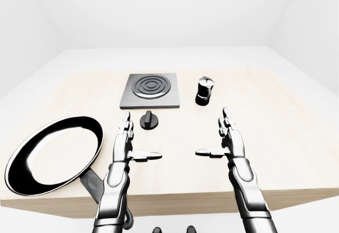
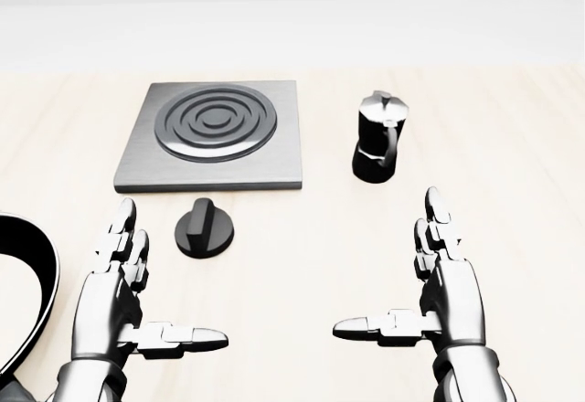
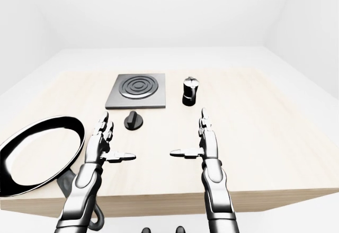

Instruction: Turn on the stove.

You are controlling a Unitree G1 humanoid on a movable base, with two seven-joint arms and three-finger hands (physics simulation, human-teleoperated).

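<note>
Task not begun: knob (image 2: 205, 228) untouched just below stove (image 2: 214, 133) in head view, left hand (image 2: 123, 303) and right hand (image 2: 439, 292) spread, empty, hovering apart over table (image 1: 275, 137); reach and twist remaining.

My two eye cameras look down across the whole tabletop (image 1: 275, 116) from farther off, showing nearly identical scenes, while my head camera looks more steeply and closely at its middle, around the stove (image 2: 212, 135).
</note>
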